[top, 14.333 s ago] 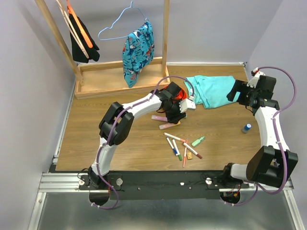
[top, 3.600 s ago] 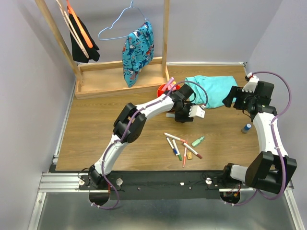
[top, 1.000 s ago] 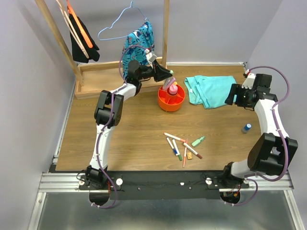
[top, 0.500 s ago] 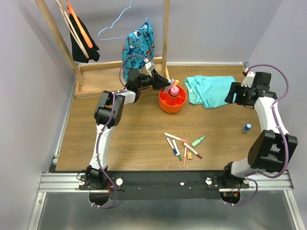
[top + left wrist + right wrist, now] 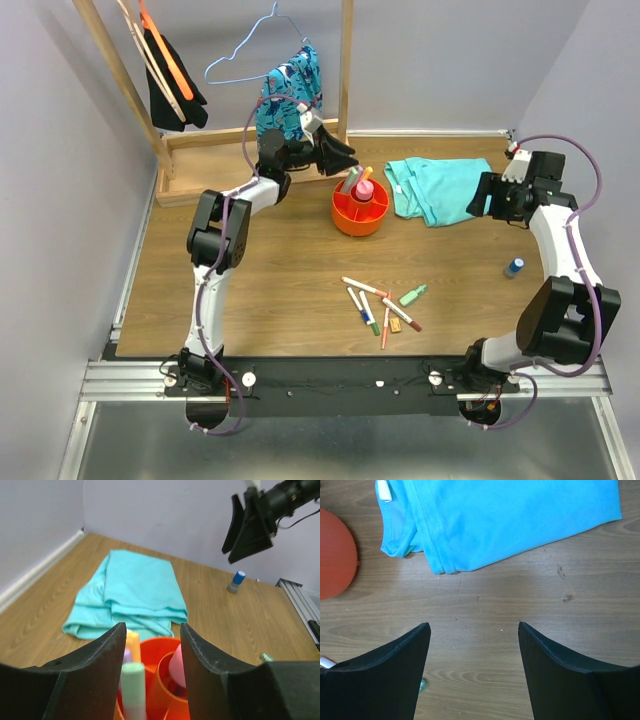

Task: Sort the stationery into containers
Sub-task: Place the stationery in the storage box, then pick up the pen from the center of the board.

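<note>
Left gripper hovers just behind the orange bowl, fingers apart, holding nothing; highlighters stand inside the bowl. Right gripper, right of the bowl, fingers apart. Drop-off looks done; next, fetch the pens lying nearer than the bowl.

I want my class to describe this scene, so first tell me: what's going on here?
A robot is partway through a sorting job. The left gripper hangs open just over an orange bowl, holding nothing. Highlighters and a pink bottle stand in the bowl. Several pens lie loose on the table nearer the robot, not yet sorted. The right gripper is open and empty above bare table, beside a teal cloth.
</note>
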Motion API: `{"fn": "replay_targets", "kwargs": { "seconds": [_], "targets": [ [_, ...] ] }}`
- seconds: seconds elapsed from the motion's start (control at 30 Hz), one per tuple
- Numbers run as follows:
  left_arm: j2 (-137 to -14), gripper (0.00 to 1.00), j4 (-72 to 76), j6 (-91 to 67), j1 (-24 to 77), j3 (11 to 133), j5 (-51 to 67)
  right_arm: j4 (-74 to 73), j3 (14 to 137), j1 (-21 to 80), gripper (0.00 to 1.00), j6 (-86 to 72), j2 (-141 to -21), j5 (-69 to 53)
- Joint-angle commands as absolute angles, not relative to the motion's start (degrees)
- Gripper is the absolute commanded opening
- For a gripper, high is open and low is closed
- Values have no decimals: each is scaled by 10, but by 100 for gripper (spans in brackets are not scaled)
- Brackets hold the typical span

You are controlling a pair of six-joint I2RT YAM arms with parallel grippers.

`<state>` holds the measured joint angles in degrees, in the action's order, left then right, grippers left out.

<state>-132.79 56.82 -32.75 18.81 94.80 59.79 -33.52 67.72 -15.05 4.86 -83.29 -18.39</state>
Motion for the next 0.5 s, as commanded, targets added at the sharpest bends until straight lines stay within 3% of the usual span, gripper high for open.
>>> {"fn": "replay_targets", "kwargs": {
  "seconds": [0.0,0.17,0.27,0.3,0.33,0.4,0.47],
  "targets": [
    [-1230,56,571,-326,183,927,613,-316,658,-147,79,39,-797,-203],
    [-1092,55,540,-307,197,826,671,-301,628,-147,79,48,-757,-202],
    [-986,55,292,-80,226,748,686,-294,600,-146,78,59,-730,-200],
    [-962,55,80,2,237,741,671,-294,593,-146,78,63,-723,-202],
    [-928,55,-37,211,249,746,656,-294,587,-146,78,70,-717,-203],
    [-911,56,-275,354,297,752,591,-293,564,-146,78,76,-695,-203],
    [-891,56,-339,431,327,740,552,-293,542,-145,78,85,-683,-207]
  ]
}}
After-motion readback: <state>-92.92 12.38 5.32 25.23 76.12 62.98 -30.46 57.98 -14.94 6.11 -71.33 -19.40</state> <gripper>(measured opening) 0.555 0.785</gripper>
